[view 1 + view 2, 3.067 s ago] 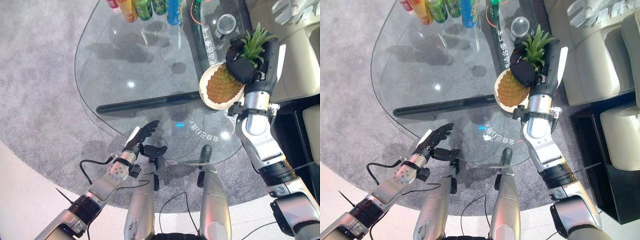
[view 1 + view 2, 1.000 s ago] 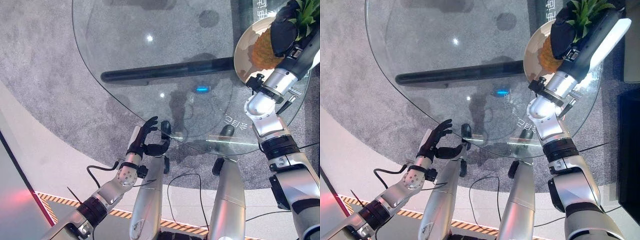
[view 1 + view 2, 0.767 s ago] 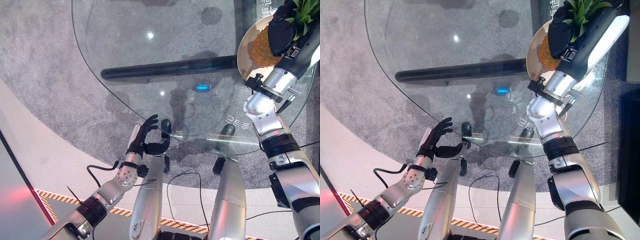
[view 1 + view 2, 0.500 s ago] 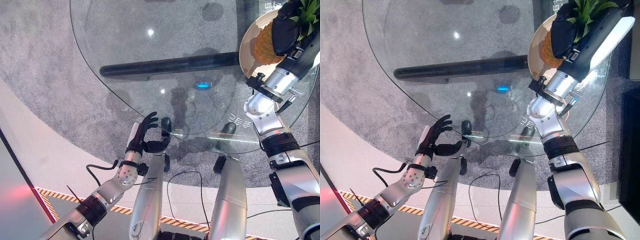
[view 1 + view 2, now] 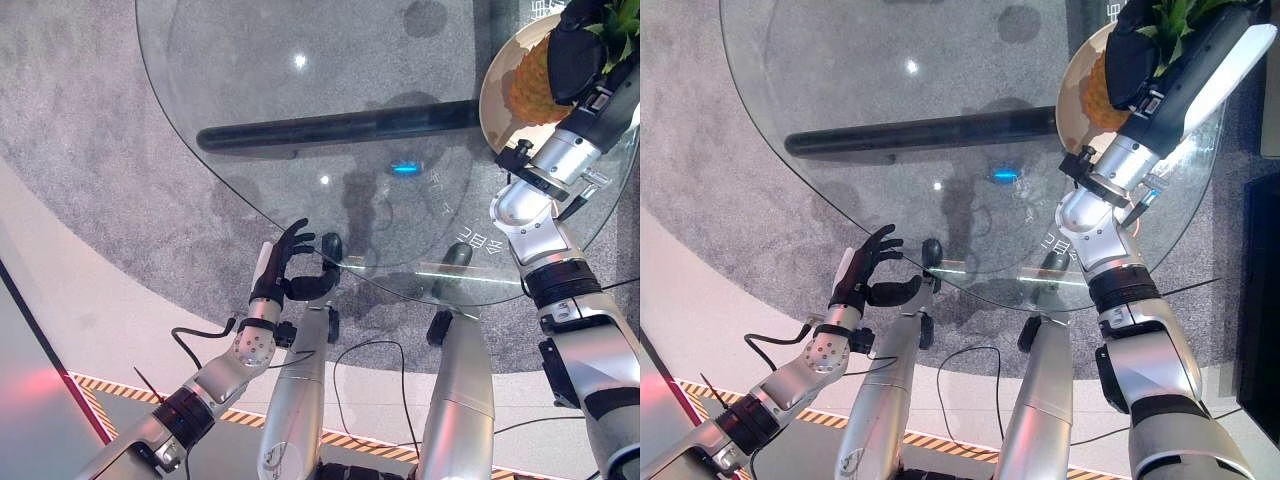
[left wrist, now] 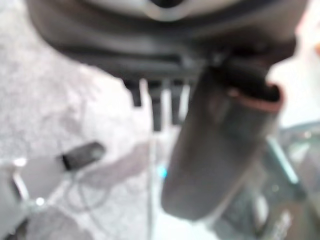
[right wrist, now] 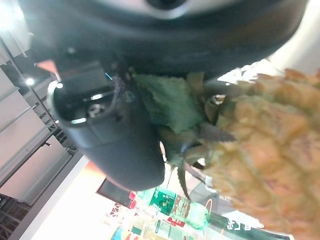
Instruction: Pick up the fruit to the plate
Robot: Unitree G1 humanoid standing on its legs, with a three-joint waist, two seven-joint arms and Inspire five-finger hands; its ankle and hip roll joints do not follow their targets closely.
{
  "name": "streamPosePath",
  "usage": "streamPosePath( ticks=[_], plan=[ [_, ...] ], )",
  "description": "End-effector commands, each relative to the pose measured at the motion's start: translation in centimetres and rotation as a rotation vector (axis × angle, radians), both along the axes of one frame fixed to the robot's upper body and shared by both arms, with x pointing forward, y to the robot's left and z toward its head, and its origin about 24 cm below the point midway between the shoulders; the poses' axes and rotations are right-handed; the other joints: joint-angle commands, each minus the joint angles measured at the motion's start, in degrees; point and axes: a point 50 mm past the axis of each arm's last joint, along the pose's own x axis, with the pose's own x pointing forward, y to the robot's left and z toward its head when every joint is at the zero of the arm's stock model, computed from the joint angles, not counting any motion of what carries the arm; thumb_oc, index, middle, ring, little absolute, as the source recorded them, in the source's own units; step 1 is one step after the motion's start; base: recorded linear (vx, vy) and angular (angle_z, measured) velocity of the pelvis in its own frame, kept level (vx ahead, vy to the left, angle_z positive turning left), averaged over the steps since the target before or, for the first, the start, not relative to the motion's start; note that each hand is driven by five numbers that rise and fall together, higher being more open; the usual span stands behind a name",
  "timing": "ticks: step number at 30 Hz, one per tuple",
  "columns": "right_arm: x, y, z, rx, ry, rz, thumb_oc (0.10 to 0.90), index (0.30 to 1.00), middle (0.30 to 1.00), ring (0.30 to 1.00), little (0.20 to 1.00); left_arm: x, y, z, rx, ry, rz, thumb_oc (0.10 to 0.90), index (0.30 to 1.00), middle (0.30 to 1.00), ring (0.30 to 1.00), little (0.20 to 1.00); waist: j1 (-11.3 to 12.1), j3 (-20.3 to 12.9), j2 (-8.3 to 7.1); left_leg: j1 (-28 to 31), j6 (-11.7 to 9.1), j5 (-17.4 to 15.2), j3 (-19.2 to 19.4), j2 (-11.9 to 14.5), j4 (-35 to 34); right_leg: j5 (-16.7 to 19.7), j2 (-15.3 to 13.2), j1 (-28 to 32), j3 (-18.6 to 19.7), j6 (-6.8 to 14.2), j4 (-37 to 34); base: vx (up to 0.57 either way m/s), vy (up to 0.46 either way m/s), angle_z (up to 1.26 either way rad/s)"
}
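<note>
Dark right hand curls round the pineapple over the plate.

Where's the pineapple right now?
Far right of the glass table, in the head views: the pineapple is over the plate, with the right hand curled round it.

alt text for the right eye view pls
The robot's right hand is curled round a golden-brown pineapple with green leaves, over a round cream plate at the glass table's far right edge. Its left hand hangs open beside the table's near rim.
</note>
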Motion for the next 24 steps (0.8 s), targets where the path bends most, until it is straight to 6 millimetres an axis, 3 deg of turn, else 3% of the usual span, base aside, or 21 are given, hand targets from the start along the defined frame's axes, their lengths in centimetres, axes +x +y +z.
streamPosePath(
  ticks=[1, 2, 3, 13, 24],
  plan=[
    [-1.0, -1.5, 2.8, -0.028, -0.105, -0.029, 0.339, 0.505, 0.505, 0.505, 0.439, -1.8, -2.8, -1.4, -0.055, 0.063, -0.1, 0.8, 0.9, 0.9, 0.9, 0.9, -1.95, -1.05, 5.95, -1.07, 4.74, -5.26, 5.22, -9.1, 3.58, 2.4, 8.36, 2.49, -4.73, -2.57, -8.58, 0.0, 0.0, 0.0],
    [-1.0, -1.4, 2.8, -0.027, -0.102, -0.026, 0.685, 0.801, 0.801, 0.801, 0.785, -1.9, -2.8, -1.5, -0.053, 0.063, -0.102, 0.8, 0.9, 0.9, 0.9, 0.9, -1.95, -1.05, 5.89, -0.93, 4.76, -5.23, 5.21, -9.12, 3.45, 2.44, 8.36, 2.64, -4.8, -2.59, -8.7, 0.0, 0.0, 0.0],
    [-1.0, -1.4, 2.9, -0.025, -0.1, -0.025, 0.8, 0.9, 0.9, 0.9, 0.9, -1.9, -2.8, -1.5, -0.052, 0.063, -0.102, 0.8, 0.9, 0.9, 0.9, 0.9, -1.97, -1.05, 5.85, -0.85, 4.73, -5.24, 5.19, -9.13, 3.43, 2.48, 8.36, 2.75, -4.83, -2.59, -8.76, 0.0, 0.0, 0.0],
    [-1.4, -0.5, 2.8, -0.017, -0.126, -0.014, 0.8, 0.9, 0.9, 0.9, 0.9, -2.0, -2.6, -1.5, -0.047, 0.057, -0.09, 0.8, 0.9, 0.9, 0.9, 0.9, -2.44, -1.05, 4.79, 0.92, 4.9, -5.37, 5.59, -8.92, 2.84, 2.44, 8.62, 4.83, -5.0, -2.54, -9.19, 0.0, 0.0, 0.0],
    [-3.4, 0.8, 3.6, -0.08, -0.199, -0.032, 0.8, 0.9, 0.9, 0.9, 0.9, -2.1, -1.7, -1.9, -0.052, 0.058, -0.05, 0.8, 0.9, 0.9, 0.9, 0.9, -3.6, -1.05, 2.27, 2.93, 4.97, -5.83, 6.01, -8.52, 2.58, 2.67, 9.01, 7.44, -5.11, -2.38, -9.91, 0.0, 0.0, 0.0]
  ],
)
